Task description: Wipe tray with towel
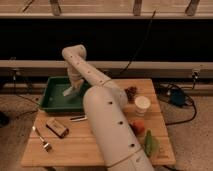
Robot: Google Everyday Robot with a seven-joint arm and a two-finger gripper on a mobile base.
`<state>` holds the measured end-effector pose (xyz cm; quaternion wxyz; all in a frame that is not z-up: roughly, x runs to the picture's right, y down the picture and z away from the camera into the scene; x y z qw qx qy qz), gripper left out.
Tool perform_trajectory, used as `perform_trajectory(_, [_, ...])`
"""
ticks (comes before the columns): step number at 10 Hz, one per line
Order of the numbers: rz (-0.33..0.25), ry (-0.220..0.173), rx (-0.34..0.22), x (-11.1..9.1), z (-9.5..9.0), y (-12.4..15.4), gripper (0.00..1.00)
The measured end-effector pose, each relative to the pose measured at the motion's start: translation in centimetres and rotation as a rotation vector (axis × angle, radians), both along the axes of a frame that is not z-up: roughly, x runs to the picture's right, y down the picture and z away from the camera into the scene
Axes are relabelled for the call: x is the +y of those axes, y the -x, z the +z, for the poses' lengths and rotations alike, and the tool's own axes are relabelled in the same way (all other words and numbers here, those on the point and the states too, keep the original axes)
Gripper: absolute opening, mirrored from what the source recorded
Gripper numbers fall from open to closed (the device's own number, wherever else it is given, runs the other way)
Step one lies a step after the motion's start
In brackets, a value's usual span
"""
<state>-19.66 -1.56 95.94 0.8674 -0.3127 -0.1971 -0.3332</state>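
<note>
The claw point(71, 87), clamped or not I cannot tell, sits over the pale towel point(68, 93) inside the green tray point(50, 101); best press flat and sweep wall to wall.

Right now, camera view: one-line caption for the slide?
Gripper at a white towel inside the green tray on a wooden table.

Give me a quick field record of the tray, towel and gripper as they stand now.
gripper: down inside the tray, at the towel
towel: pale cloth on the tray floor, right of centre
tray: green, on the back left part of the table
table: wooden, also carries a fork at front left and a white cup on the right
task state: towel is in contact with the tray floor
</note>
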Motion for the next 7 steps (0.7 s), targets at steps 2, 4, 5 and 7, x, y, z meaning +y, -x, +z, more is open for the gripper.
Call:
perform_trajectory(2, [-0.015,-0.008,0.002,-0.88,0.21,0.60,0.00])
perform_trajectory(4, [-0.017,-0.010,0.003,-1.05,0.23,0.67,0.00])
perform_trajectory(5, [-0.016,-0.010,0.004,-1.08,0.24,0.57,0.00])
perform_trajectory(7, [-0.016,-0.010,0.006,-1.09,0.27,0.41,0.00])
